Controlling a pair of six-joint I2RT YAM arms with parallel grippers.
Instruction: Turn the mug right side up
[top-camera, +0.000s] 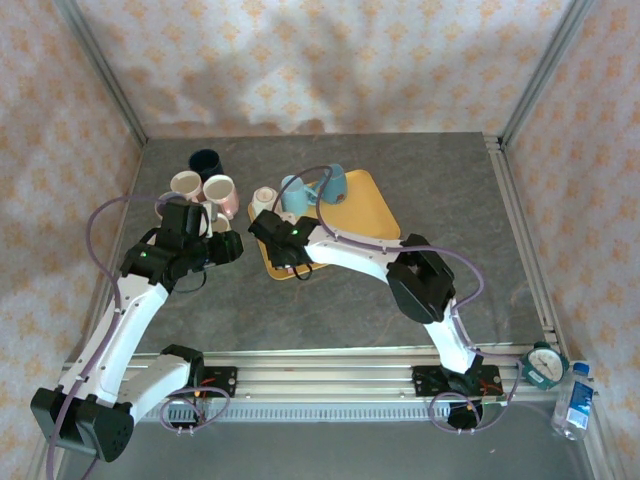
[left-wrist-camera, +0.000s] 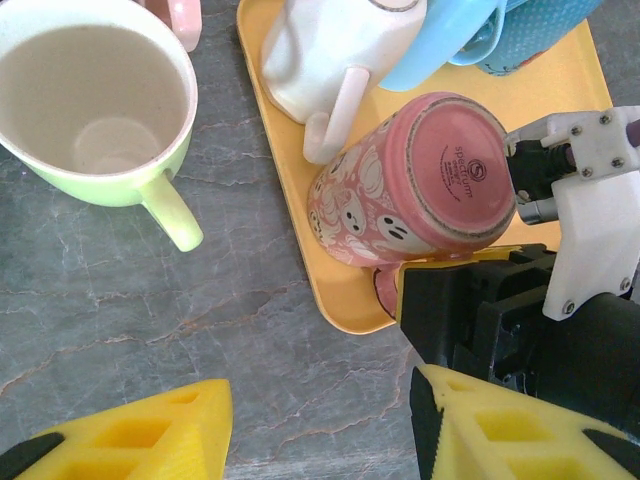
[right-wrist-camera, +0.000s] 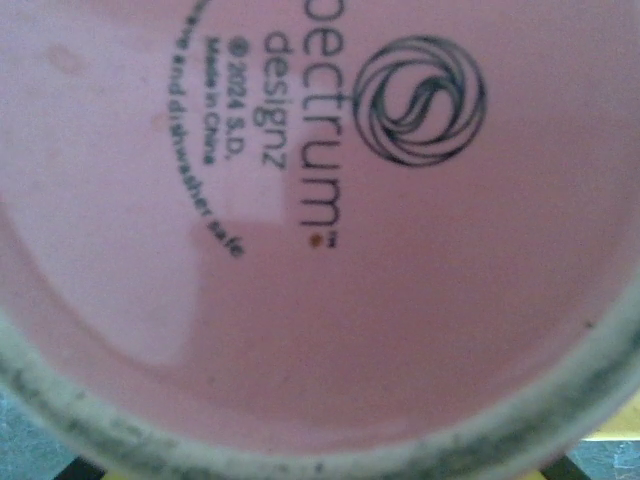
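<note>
The pink mug (left-wrist-camera: 430, 170) with white ghost figures lies tilted near the front left corner of the yellow tray (left-wrist-camera: 290, 230), its printed base (right-wrist-camera: 320, 250) turned up and toward the right wrist camera. Its handle (left-wrist-camera: 385, 290) points at the tray's near edge. My right gripper (left-wrist-camera: 402, 285) is right against that handle, its black body beside the mug; its fingers are hidden, so its state is unclear. In the top view it sits over the tray's front left corner (top-camera: 283, 250). My left gripper (left-wrist-camera: 320, 430) hovers open over bare table just left of the tray (top-camera: 225, 248).
A light green mug (left-wrist-camera: 95, 100) stands upright on the table left of the tray. A white mug (left-wrist-camera: 330, 50) and light blue mugs (left-wrist-camera: 440, 40) crowd the tray behind the pink one. More mugs (top-camera: 205, 175) stand at the back left. A bottle (top-camera: 575, 400) stands at the front right.
</note>
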